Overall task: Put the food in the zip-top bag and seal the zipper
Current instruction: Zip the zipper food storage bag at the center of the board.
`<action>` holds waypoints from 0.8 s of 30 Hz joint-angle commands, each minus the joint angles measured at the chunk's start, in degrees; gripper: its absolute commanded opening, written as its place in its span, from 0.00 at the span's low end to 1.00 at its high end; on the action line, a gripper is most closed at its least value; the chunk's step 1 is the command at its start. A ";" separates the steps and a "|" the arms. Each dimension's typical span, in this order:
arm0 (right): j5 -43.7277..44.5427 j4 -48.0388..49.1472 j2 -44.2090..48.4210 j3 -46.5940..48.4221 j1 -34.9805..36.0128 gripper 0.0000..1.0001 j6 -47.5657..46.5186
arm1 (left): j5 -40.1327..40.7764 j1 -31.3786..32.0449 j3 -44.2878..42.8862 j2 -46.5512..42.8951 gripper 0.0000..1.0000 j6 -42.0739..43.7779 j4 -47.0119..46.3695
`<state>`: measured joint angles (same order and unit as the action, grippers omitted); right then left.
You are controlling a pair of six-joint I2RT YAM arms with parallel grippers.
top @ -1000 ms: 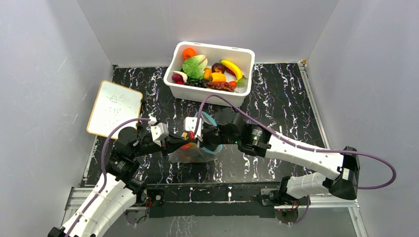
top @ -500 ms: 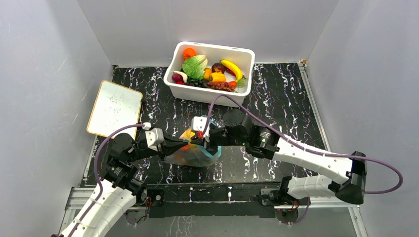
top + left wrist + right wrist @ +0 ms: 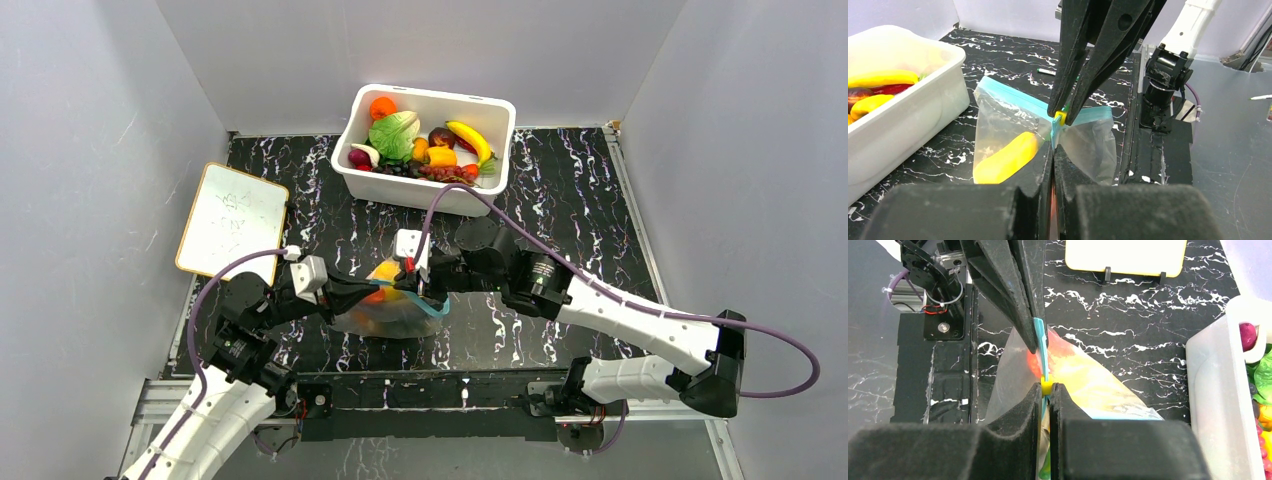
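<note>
Left gripper [image 3: 1054,147]: clamped on teal zipper strip [image 3: 1013,97] of clear plastic bag [image 3: 993,120]
Right gripper [image 3: 1046,388]: pinching yellow slider [image 3: 1060,118] — edged rightward; sealing likely underway

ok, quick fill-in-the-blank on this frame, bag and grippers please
1. The right gripper pinches a small ___ slider on the bag.
2. The left gripper is ___ on the bag's teal zipper.
3. The banana lies in the ___ tub.
Missing words: yellow; shut; white.
</note>
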<state>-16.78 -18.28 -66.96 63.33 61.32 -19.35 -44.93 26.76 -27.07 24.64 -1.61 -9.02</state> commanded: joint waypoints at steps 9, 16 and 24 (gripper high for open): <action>-2.64 -4.36 1.81 6.79 -1.73 0.00 -0.10 | -5.79 -0.22 -4.97 7.33 0.31 1.54 -1.11; -3.85 -4.15 -0.48 8.24 -1.78 0.00 -0.68 | -9.88 -0.22 -6.84 10.26 0.42 3.58 -0.06; -5.18 -3.83 -2.55 8.89 -1.73 0.00 -0.52 | -10.87 -0.22 -8.46 11.08 0.31 5.06 1.96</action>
<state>-20.62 -25.61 -69.17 68.40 59.61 -19.46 -53.12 26.72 -32.71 35.57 1.39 -7.01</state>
